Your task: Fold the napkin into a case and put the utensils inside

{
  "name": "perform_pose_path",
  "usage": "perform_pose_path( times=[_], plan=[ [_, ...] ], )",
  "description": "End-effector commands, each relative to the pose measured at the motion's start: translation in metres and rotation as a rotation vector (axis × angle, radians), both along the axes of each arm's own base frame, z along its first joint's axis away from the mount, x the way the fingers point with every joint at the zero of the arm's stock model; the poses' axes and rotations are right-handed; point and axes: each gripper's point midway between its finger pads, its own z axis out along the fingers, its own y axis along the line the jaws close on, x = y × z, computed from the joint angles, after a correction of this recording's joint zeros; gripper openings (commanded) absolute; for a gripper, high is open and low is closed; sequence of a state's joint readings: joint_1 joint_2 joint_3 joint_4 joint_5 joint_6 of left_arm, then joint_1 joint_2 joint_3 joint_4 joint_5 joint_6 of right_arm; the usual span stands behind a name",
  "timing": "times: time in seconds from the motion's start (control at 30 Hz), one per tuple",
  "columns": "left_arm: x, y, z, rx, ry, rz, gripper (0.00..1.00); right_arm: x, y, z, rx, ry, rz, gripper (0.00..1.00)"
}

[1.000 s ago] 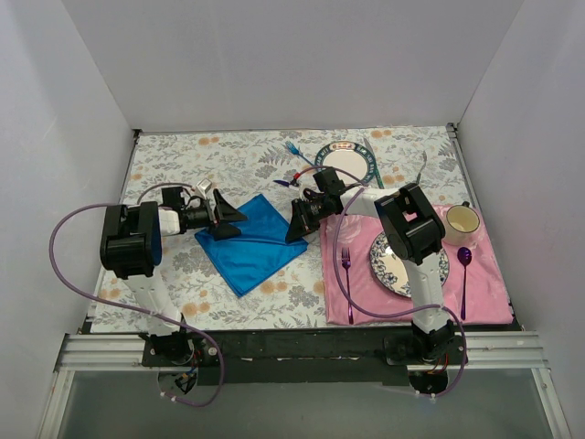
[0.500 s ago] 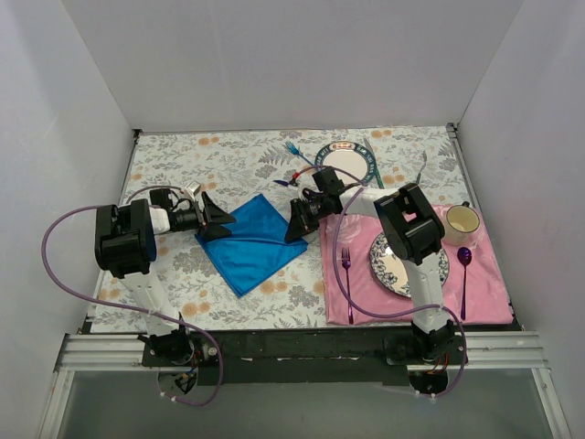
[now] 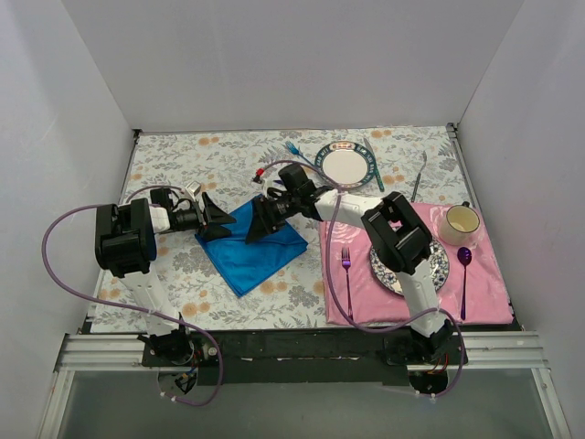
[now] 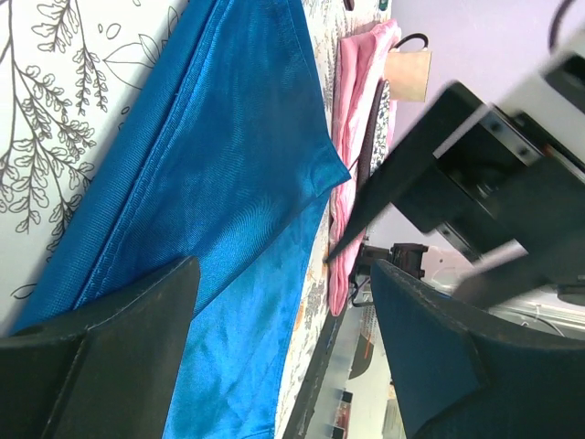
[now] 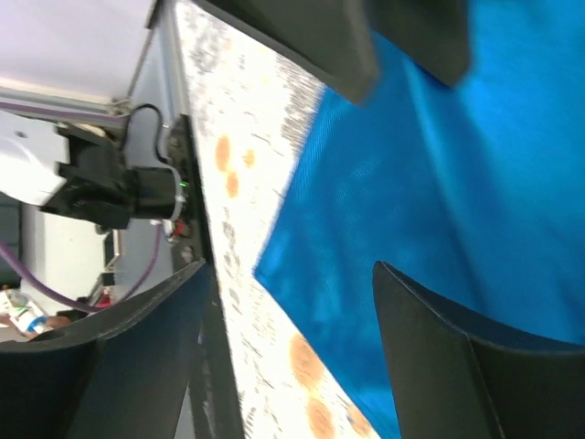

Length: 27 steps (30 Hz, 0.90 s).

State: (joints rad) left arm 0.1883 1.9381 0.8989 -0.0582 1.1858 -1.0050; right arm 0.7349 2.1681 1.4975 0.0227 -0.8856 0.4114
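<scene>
The bright blue napkin (image 3: 254,249) lies flat on the floral tablecloth as a diamond. My left gripper (image 3: 222,222) is open at its left edge, and the left wrist view shows only cloth (image 4: 210,183) between the fingers (image 4: 101,366). My right gripper (image 3: 257,223) hovers open over the napkin's upper middle. In the right wrist view nothing sits between its fingers (image 5: 475,366), only the blue cloth (image 5: 439,183) below. A light-blue fork (image 3: 293,149) rests far back beside a small plate (image 3: 345,165).
A pink placemat (image 3: 484,297) at right carries a patterned plate (image 3: 437,270), a magenta fork (image 3: 346,271), a purple spoon (image 3: 464,267) and a cream cup (image 3: 462,220). A teal knife (image 3: 373,163) and a grey fork (image 3: 418,176) lie at the back right.
My right gripper has let go of the napkin's right corner, opened wide and moved left over the cloth. My left gripper drew back a little to the left.
</scene>
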Motion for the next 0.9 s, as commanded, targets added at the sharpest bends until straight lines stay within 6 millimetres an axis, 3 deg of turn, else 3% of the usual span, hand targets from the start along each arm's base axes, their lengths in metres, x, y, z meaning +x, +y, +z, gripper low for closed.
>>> perform_pose_path(
  times=[0.0,0.3,0.53,0.87],
  plan=[
    [0.007,0.011,-0.018,0.114,0.002,0.044,0.77,0.001,0.032,0.030,0.109,-0.003,0.014,0.81],
    [0.009,0.012,-0.020,0.122,0.005,0.050,0.77,0.000,0.053,0.009,0.153,0.081,-0.007,0.89],
    [0.007,0.012,-0.021,0.125,0.006,0.048,0.77,-0.010,0.066,0.016,0.205,0.147,0.003,0.91],
    [0.005,0.012,-0.024,0.132,0.014,0.050,0.77,-0.020,0.060,-0.004,0.161,0.236,-0.023,0.91]
  ],
)
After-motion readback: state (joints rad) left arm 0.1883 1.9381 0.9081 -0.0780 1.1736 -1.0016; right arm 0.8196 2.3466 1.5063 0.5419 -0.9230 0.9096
